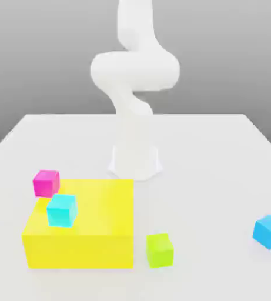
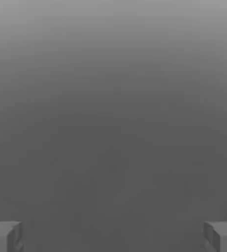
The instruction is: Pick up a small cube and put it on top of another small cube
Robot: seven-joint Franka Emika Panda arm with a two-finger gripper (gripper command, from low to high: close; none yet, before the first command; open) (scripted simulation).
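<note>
Lime-green and unstacked, the small cube (image 1: 160, 250) sits on the table (image 1: 220, 176) beside the yellow block (image 1: 79, 251), the hand (image 2: 113, 237) spread and empty, so grasping and stacking both remain.

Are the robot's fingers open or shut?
Open: the two grey fingers stand wide apart in the hand view, nothing between them.

Simulated lab-type scene: we see a plain white surface (image 1: 220, 170), bare gray backdrop, robot arm (image 1: 135, 70), solid-color blocks.
</note>
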